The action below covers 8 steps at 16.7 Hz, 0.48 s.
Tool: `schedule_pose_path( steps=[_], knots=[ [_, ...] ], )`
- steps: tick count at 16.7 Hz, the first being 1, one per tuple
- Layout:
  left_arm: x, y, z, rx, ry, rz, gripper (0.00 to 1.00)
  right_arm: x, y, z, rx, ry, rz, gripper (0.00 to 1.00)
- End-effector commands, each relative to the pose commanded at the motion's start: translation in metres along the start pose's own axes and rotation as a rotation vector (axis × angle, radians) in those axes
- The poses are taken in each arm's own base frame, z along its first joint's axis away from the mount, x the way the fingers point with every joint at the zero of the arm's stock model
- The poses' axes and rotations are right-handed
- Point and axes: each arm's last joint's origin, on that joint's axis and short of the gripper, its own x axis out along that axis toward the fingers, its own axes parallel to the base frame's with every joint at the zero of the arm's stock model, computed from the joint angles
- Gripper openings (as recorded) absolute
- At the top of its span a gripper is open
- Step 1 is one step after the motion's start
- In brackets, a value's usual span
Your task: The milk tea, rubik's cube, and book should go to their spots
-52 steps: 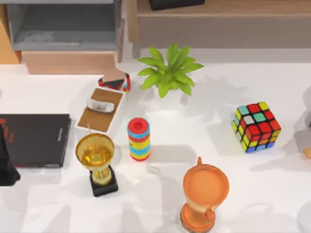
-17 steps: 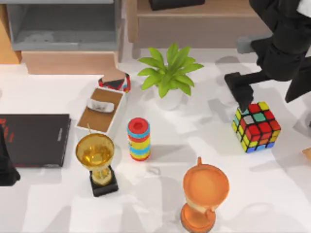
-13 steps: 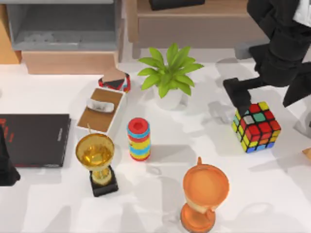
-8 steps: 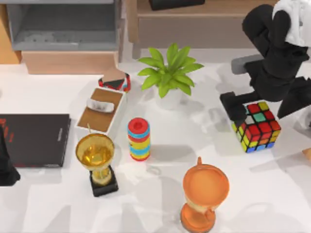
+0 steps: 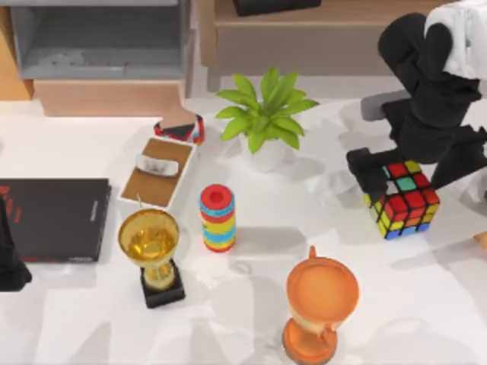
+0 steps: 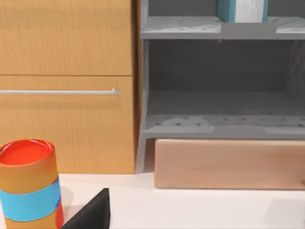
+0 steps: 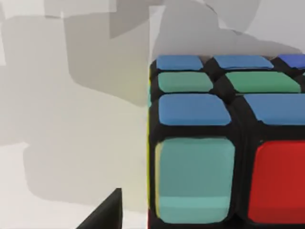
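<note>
The right gripper (image 5: 411,171), open, straddles the cube (image 5: 405,199) at the counter's (image 5: 91,319) three o'clock; the cube lies directly beneath

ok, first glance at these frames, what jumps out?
The black right arm, reaching in from the top view's upper right, with its right gripper down at the bright rubik's cube on the table's right side. Next, the green potted plant at mid-table, then the gold trophy and orange trophy along the near edge.
</note>
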Motion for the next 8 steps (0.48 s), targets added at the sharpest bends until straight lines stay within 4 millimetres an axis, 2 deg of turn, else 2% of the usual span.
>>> schedule_pose_path(
  steps=[8],
  knots=[
    [0.0000, 0.0000, 0.0000, 0.000, 0.000, 0.000, 1.00, 0.0000, 0.0000, 0.0000, 0.000, 0.000, 0.000, 0.17]
  ],
)
